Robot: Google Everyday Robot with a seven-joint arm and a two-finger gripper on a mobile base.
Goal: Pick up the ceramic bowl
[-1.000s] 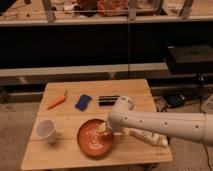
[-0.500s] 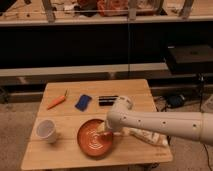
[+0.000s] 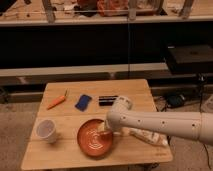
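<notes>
The ceramic bowl is a wide, shallow orange-red dish with pale rings inside. It sits on the wooden table near the front edge, a little left of middle. My white arm reaches in from the right. My gripper is at the bowl's right rim, low over it, with its tip over the inside of the bowl. The arm's end hides the fingers.
A small white cup stands left of the bowl. An orange carrot-like item, a blue flat object and a dark bar lie behind the bowl. A pale packet lies under my arm. Dark shelving stands behind the table.
My arm's end has shifted slightly left and down toward the bowl's right rim. The bowl and other objects have not moved.
</notes>
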